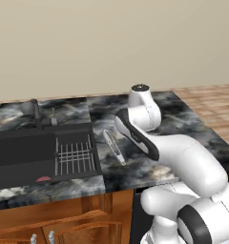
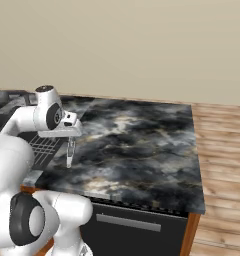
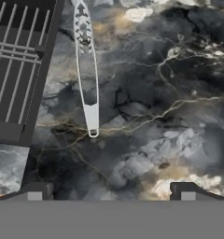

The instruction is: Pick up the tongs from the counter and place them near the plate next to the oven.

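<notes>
Fingers (image 3: 34,192) spread above counter (image 3: 156,93); tongs (image 3: 87,74) flat by sink rack (image 1: 74,157).

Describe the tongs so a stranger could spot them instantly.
Find the dark marbled stone counter and the black sink set into it. Just right of the sink's wire rack lie slim silver-grey metal tongs, flat on the stone: the one long, narrow, shiny thing there.

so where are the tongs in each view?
Left base view: tongs lie centre, on the counter right of the sink.
Right base view: tongs at left, below the hand.
Hand view: tongs upper left, running top to middle.
Shared landmark: the sink's rack, alongside them.
</notes>
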{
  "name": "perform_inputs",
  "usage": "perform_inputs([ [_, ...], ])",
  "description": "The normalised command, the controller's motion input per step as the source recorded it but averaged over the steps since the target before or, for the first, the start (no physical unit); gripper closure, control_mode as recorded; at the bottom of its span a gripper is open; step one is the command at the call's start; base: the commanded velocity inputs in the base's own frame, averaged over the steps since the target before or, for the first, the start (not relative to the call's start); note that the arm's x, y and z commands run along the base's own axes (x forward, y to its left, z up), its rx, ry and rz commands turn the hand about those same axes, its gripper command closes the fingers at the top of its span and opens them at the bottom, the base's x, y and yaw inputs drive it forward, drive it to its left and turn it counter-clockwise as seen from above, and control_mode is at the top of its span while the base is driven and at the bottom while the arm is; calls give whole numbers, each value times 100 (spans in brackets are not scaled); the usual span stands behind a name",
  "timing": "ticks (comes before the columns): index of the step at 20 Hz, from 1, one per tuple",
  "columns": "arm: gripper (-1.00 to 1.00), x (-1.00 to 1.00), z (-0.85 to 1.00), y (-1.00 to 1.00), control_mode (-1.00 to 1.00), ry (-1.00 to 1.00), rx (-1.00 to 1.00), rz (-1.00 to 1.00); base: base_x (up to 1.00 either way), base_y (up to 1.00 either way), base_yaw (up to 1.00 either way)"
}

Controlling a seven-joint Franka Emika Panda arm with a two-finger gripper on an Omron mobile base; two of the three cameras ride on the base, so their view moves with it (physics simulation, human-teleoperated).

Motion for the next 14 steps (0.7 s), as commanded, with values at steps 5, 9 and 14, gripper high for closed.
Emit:
perform_inputs([
  [5, -100, 56, -55, 1, -100, 10, 10, 5, 0, 0, 0],
  [9, -100, 31, -43, 3, -100, 18, 0, 16, 0, 0, 0],
  [14, -100, 0, -31, 14, -100, 2, -2, 8, 0, 0, 0],
])
